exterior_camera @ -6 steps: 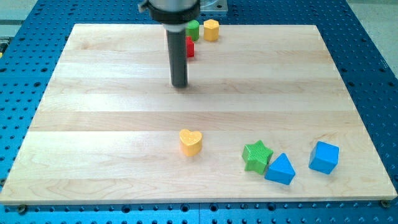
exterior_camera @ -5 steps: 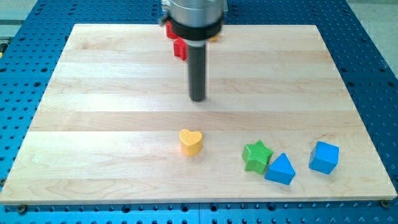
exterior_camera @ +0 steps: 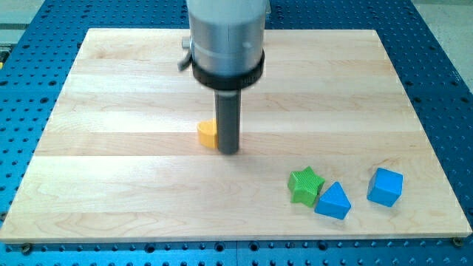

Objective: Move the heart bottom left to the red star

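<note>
On the wooden board (exterior_camera: 111, 111), my tip (exterior_camera: 228, 151), gripperless, touches the yellow heart's (exterior_camera: 207, 133) right side.

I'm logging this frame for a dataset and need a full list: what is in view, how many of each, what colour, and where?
Wooden board: one, pale wood, fills most of the view.
Blue perforated table: one, blue, around the board.
Yellow block: one, yellow, near the board's middle, partly hidden by the rod; shape not clear.
Green star block: one, green, the view's bottom right.
Blue triangular block: one, blue, just right of the star and slightly lower.
Blue cube block: one, blue, furthest right.
Red star: not visible, possibly behind the arm.
My tip: one, dark rod end, against the yellow block's right side.
</note>
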Robot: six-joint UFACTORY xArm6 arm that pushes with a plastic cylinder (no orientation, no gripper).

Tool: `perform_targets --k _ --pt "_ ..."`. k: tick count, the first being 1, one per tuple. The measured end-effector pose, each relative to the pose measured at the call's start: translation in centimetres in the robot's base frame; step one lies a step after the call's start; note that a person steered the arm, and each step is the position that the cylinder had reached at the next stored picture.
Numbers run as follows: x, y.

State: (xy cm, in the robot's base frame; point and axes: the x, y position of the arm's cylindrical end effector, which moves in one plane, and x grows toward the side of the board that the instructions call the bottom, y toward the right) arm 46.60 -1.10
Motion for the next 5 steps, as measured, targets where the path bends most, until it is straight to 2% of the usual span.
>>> perform_targets --k 1,2,3,4,5 --pt "-1.6 -0.2" --pt "1.4 -2.4" --pt "-3.0 -5.7" --pt "-2.7 -8.1" --pt "-4.8 -10.9"
